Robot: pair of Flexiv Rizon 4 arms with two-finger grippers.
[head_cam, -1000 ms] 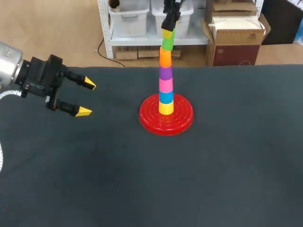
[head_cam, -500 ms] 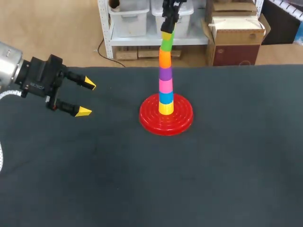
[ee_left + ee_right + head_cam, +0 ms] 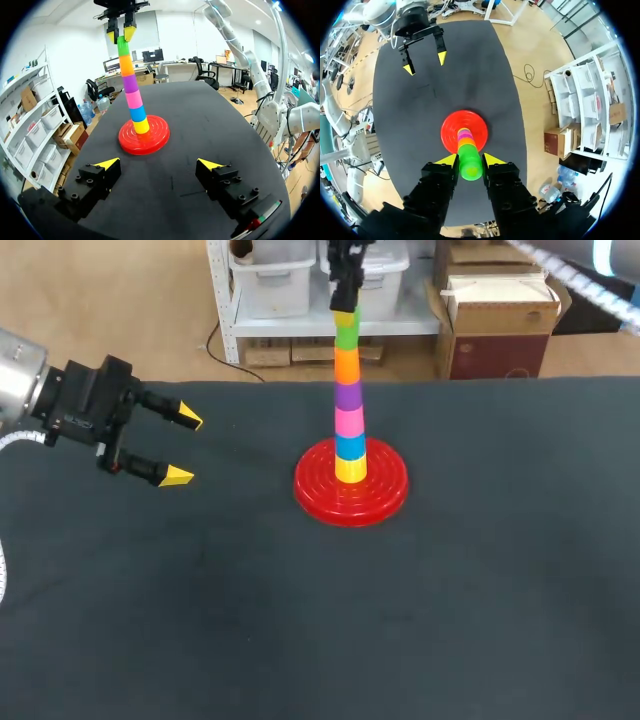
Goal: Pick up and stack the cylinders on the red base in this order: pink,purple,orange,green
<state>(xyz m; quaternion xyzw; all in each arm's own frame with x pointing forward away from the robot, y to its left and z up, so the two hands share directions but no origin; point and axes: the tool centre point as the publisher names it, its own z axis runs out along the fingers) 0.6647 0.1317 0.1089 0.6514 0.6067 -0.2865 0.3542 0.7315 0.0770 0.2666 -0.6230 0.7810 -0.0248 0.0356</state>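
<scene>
A red base (image 3: 320, 495) in the middle of the table carries a tower of cylinders: yellow, blue, pink (image 3: 349, 421), purple (image 3: 348, 395), orange (image 3: 347, 363), and the green cylinder (image 3: 346, 336) on top. My right gripper (image 3: 344, 316) comes down from above, shut on the green cylinder (image 3: 470, 170), whose sides touch both fingers. The green cylinder rests on the orange one (image 3: 126, 65). My left gripper (image 3: 175, 447) hovers open and empty to the left of the base (image 3: 131, 142), well apart from it.
The black tabletop (image 3: 400, 620) spreads around the base on all sides. Its far edge runs close behind the tower.
My right gripper has shifted a little left with the green cylinder, so the leaning top of the tower now stands straighter. The left arm has stayed still.
</scene>
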